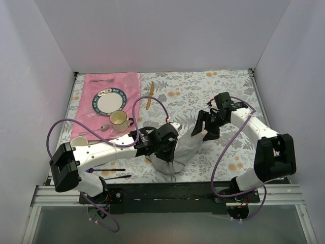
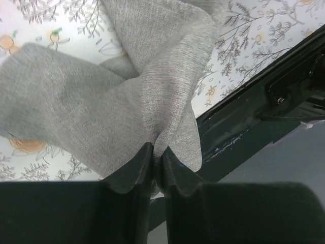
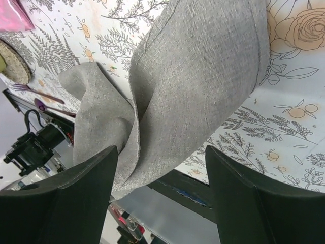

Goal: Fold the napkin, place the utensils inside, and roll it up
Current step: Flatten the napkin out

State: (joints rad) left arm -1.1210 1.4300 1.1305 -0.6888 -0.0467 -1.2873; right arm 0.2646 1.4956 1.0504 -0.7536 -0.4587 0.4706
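Observation:
The grey napkin (image 1: 180, 155) lies bunched and twisted near the table's front edge, partly lifted. My left gripper (image 1: 171, 144) is shut on a pinched fold of it; in the left wrist view the jaws (image 2: 156, 155) are closed tight on the cloth (image 2: 127, 91). My right gripper (image 1: 204, 130) is open and empty, just right of the napkin's far end; in the right wrist view its tips (image 3: 162, 165) hang wide apart over the cloth (image 3: 198, 76) without touching it. The slim orange-tan wooden utensil (image 1: 150, 95) lies apart on the floral tablecloth behind.
A pink placemat (image 1: 127, 84) at the back left holds a plate (image 1: 108, 100) and a yellow cup (image 1: 119, 120). A purple-handled fork (image 1: 104, 169) (image 3: 30, 90) and a thin dark utensil (image 1: 119, 177) lie front left. The black table rail (image 2: 254, 117) runs just past the napkin.

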